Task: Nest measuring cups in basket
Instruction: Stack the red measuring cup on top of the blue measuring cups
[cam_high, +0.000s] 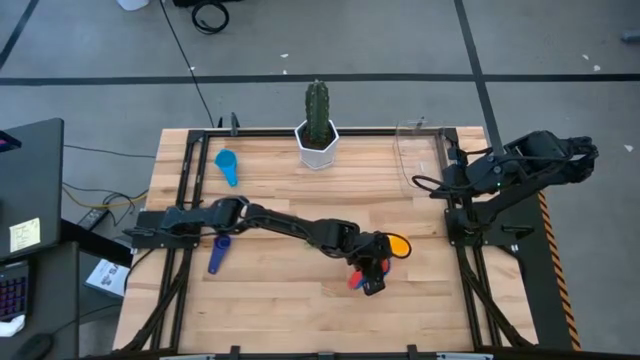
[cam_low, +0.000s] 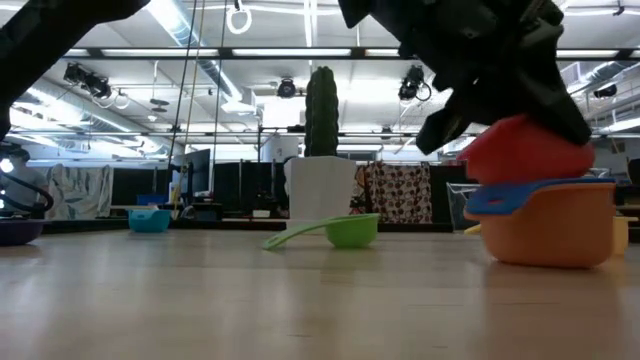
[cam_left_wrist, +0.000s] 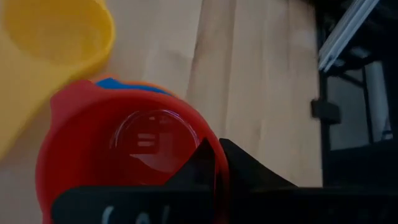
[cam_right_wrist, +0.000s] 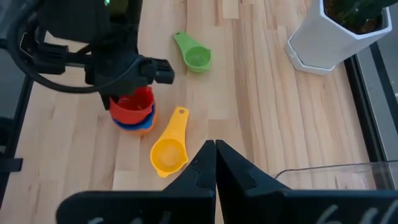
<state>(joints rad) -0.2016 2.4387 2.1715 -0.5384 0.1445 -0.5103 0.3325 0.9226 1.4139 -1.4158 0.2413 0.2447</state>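
Left jaws: my left gripper pinches the rim of the red cup, one finger inside the bowl and one outside.
Right jaws: my right gripper has its fingers pressed together on nothing; that arm waits at the table edge beside the basket, well away from the cactus pot.
Red cup: on top of a stack with the blue cup under it and the orange cup at the bottom. Whether it is fully seated in the blue one, I cannot tell.
Stack: well in front of the cactus pot, toward the near edge of the table and a little to the basket's side.
Yellow cup: lies just beside the stack, not touching it, on the side away from the cactus pot's left.
Green cup: lies alone between the stack and the cactus pot.
Light blue cup: well to the left of the cactus pot, near the far edge.
Purple cup: left of the stack, partly under my left arm.
Basket: right of the cactus pot at the far right corner; what it holds I cannot tell.
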